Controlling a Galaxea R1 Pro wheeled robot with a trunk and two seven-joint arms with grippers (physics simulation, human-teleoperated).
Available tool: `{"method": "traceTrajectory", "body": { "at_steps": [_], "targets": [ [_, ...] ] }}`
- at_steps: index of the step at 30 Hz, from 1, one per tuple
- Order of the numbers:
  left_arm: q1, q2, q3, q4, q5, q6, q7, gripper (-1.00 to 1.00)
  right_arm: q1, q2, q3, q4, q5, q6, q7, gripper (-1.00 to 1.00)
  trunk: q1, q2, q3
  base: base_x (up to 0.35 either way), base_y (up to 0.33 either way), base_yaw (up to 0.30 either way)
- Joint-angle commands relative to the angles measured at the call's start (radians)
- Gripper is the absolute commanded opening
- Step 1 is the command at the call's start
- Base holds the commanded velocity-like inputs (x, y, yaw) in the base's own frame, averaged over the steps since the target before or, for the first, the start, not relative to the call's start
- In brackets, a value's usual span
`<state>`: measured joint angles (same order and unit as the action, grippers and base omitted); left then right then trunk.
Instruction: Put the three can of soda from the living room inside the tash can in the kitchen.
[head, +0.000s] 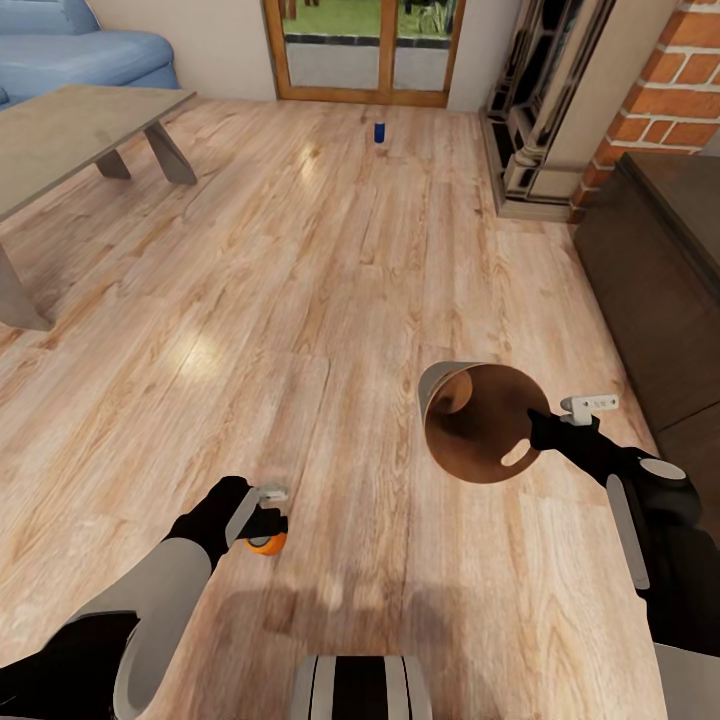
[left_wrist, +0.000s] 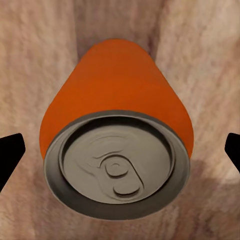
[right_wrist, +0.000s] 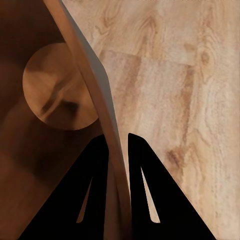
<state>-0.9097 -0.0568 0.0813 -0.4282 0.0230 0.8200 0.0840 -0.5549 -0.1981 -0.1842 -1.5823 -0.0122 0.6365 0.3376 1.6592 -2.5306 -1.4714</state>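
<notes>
An orange can of soda (head: 267, 544) stands upright on the wood floor just in front of me. My left gripper (head: 268, 520) hangs right over it, open. In the left wrist view the can's grey top (left_wrist: 116, 165) sits between the two fingertips (left_wrist: 10, 155), which stay well apart from its sides. My right gripper (head: 535, 430) is shut on the rim of the trash can (head: 478, 420), holding it tilted above the floor with its brown inside facing me. The right wrist view shows the fingers (right_wrist: 92, 170) pinching the bin's wall (right_wrist: 95, 85). A dark blue can (head: 380, 132) stands far ahead near the glass doors.
A low grey-brown table (head: 70, 130) and a blue sofa (head: 90, 55) are at the far left. A dark cabinet (head: 660, 270) lines the right side, with the fireplace (head: 525, 110) and red brick (head: 680, 80) beyond. Wood-framed glass doors (head: 365, 50) close the far end.
</notes>
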Motion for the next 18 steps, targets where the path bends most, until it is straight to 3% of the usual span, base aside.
{"method": "traceTrajectory", "body": {
  "at_steps": [1,7,8,18],
  "targets": [
    [0.0,0.0,0.0,0.0,0.0,0.0,0.0,1.0,0.0,0.0,0.0,-0.001,-0.015,0.002,0.006,-1.0,0.0,0.0,0.0,0.0,0.0,0.0],
    [0.0,-0.001,0.0,0.0,0.0,0.0,0.0,1.0,0.0,0.0,0.002,-0.001,-0.015,0.002,0.006,-1.0,0.0,0.0,0.0,0.0,0.0,0.0],
    [0.0,-0.001,0.0,0.0,0.0,0.0,0.0,-1.0,0.0,-0.001,0.003,-0.001,-0.015,0.002,0.007,-1.0,0.0,0.0,0.0,0.0,0.0,0.0],
    [0.0,0.0,0.0,-0.001,0.0,-0.001,0.001,-1.0,0.002,0.0,0.006,-0.001,-0.015,0.001,0.006,-1.0,0.0,0.0,0.0,0.0,0.0,0.0]
  ]
}}
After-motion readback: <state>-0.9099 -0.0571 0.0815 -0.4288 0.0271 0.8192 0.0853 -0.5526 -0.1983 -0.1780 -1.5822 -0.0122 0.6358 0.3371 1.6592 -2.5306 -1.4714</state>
